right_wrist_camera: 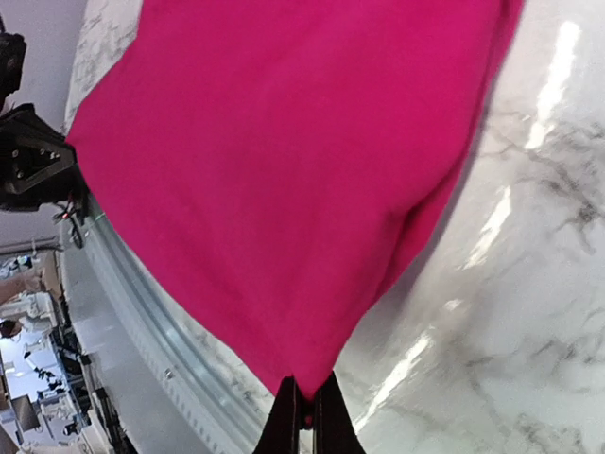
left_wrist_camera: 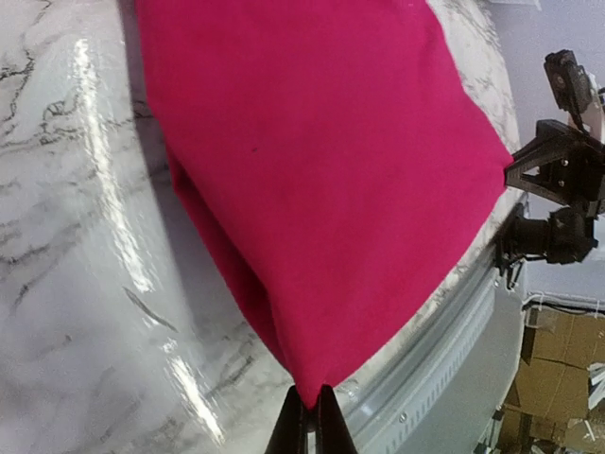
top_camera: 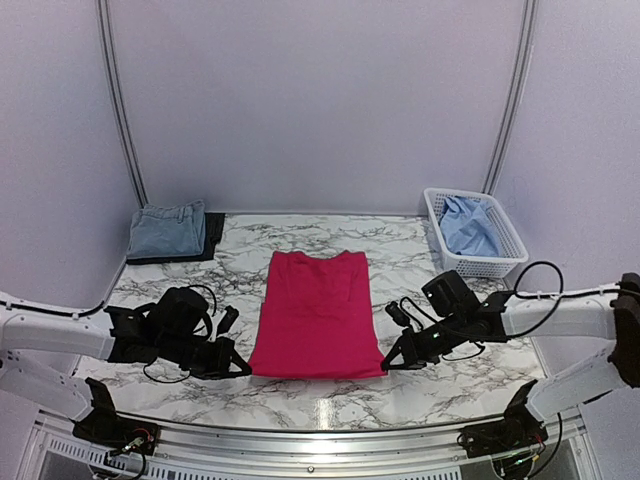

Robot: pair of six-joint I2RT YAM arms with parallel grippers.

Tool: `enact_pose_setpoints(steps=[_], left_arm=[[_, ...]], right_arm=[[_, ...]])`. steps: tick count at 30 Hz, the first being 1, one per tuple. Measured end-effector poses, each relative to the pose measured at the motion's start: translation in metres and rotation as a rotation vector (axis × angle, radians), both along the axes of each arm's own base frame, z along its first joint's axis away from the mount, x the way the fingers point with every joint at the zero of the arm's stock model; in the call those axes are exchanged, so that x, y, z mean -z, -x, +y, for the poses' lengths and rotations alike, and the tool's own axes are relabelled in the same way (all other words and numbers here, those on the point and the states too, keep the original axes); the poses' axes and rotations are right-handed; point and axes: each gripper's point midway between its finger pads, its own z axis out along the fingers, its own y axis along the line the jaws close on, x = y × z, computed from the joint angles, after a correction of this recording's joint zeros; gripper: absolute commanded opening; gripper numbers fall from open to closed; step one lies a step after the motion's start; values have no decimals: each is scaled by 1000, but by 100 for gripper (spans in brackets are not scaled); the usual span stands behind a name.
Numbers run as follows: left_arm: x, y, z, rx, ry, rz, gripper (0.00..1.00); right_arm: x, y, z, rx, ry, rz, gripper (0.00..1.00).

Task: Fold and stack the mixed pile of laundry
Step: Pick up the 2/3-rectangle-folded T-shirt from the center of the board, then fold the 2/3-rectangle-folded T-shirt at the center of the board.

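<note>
Marble table [top_camera: 420, 250] carries pink T-shirt [top_camera: 315, 310], folded denim [top_camera: 167, 230], possibly shirt-filled basket [top_camera: 480, 268].

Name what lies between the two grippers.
The pink T-shirt: its near hem spans from the left gripper to the right gripper, each pinching a corner. The top view shows it.

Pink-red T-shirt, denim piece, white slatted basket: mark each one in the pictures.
pink-red T-shirt [top_camera: 315, 315]: top external view, middle of the flat cloth.
denim piece [top_camera: 168, 230]: top external view, top face of the fold.
white slatted basket [top_camera: 486, 266]: top external view, near wall.
</note>
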Motion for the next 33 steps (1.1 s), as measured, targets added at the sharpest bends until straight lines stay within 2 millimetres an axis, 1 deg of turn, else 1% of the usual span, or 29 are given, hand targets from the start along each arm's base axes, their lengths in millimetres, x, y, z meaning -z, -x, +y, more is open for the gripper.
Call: enact_pose_setpoints(steps=[2,4,7,9,11,13,14,16,18,20,22,24,27,29,31,32,33], left_arm=[[-16,12,-1,6,37,-8,0],[-33,17,0,-3,74,-19,0],[-49,13,3,-32,64,-35,0],[-65,3,-1,-45,41,-54,0],[-82,-13,-8,-58,33,-84,0],[-98,-39,-12,-85,25,-117,0],[-103,-55,-11,-112,15,-132,0],[-105,-89,-6,-162,-18,-152,0],[-100,-118,-2,-189,-62,-162,0],[-89,-149,-5,-194,-112,-163,0],[-75,-169,-10,-185,-155,-161,0],[-60,-190,-19,-166,-191,-162,0],[-31,-211,-31,-133,-245,-154,0],[-10,-218,-35,-116,-277,-140,0],[14,-217,-35,-99,-310,-112,0],[25,-214,-33,-91,-327,-96,0],[32,-211,-30,-85,-338,-84,0]], right_arm=[[-16,12,5,-3,-40,-13,0],[-30,19,9,6,-74,-15,0],[-42,15,11,38,-70,-13,0],[-50,5,14,53,-53,-22,0],[-62,-13,19,70,-44,-39,0],[-76,-37,25,80,-40,-76,0],[-82,-60,19,120,-37,-97,0],[-89,-94,13,157,-26,-126,0],[-91,-130,11,178,-14,-155,0],[-83,-161,13,179,2,-165,0],[-68,-184,16,170,24,-161,0],[-45,-206,20,156,52,-146,0],[-10,-223,22,133,99,-124,0],[11,-226,21,115,125,-106,0],[29,-225,21,98,145,-83,0],[33,-224,22,89,142,-80,0],[32,-224,22,85,137,-85,0]])
